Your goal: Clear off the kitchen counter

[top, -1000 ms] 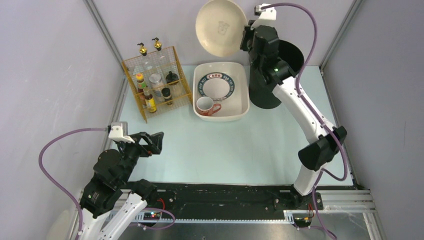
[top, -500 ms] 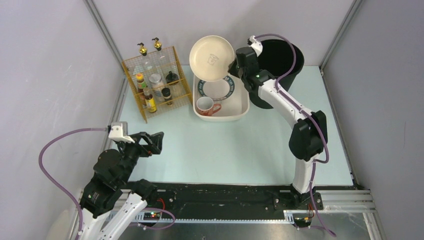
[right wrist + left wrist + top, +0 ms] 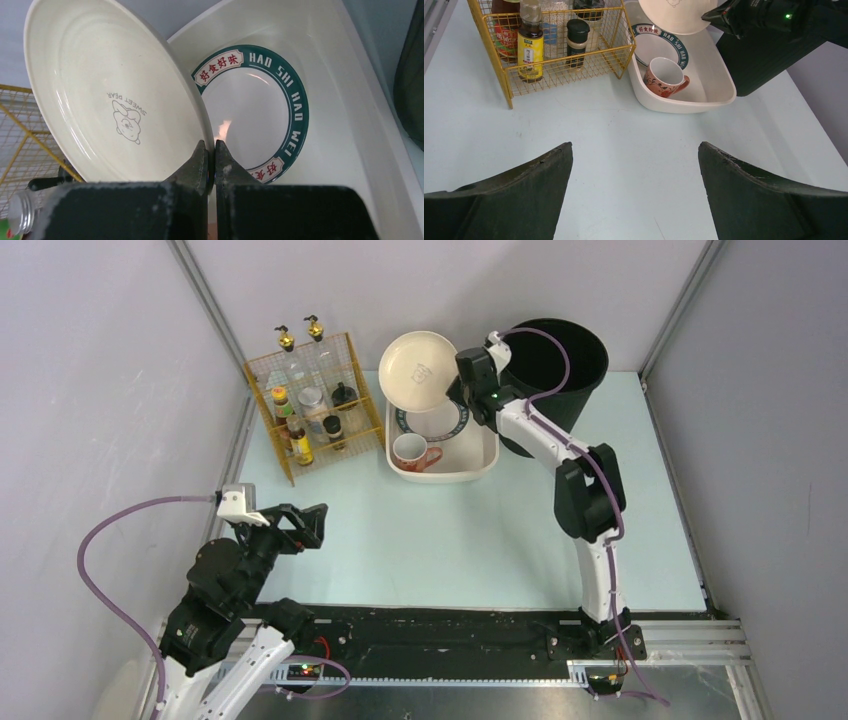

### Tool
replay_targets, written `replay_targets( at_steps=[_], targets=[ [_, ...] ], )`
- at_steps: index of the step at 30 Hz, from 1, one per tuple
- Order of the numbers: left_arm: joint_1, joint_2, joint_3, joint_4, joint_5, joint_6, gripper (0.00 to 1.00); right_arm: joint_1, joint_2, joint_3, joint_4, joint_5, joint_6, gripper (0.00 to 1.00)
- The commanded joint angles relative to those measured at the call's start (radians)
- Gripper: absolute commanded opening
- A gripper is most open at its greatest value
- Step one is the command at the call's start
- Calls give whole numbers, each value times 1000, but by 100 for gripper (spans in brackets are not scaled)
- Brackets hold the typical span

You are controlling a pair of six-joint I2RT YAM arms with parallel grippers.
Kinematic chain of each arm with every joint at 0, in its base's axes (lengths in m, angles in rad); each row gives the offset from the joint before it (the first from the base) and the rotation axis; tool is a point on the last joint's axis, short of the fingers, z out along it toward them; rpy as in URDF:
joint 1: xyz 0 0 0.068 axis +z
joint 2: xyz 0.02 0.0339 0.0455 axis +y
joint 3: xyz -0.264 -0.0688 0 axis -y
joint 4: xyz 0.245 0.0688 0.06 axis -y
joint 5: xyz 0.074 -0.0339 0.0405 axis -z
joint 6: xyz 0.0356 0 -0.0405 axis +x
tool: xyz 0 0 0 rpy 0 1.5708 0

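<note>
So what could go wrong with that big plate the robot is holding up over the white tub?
1. The right gripper pinches the cream plate only at its thin rim, and the plate is tilted, so it might slip out.
2. If it falls, it could hit the mug or the green-rimmed plate in the white basin and chip something.
3. The plate looks close to the yellow rack, so a sideways swing might bump it.

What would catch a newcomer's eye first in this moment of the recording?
The cream plate stands out, pinched by its rim in the right gripper and tilted above the white basin at the far edge of the kitchen counter. In the basin lie a green-rimmed plate and a pink mug; a black bin and a yellow wire rack of bottles flank it.
</note>
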Motion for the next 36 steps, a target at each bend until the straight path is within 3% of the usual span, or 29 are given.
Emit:
replay_targets(
  at_steps=[1, 19, 36],
  targets=[
    [-1, 15, -4, 30, -22, 2, 98, -21, 49, 103, 16, 20, 33, 0],
    [9, 36, -3, 30, -14, 4, 98, -87, 184, 156, -44, 8, 23, 0],
    [19, 27, -2, 31, -4, 2, 98, 0, -22, 75, 74, 55, -165, 0]
  ],
)
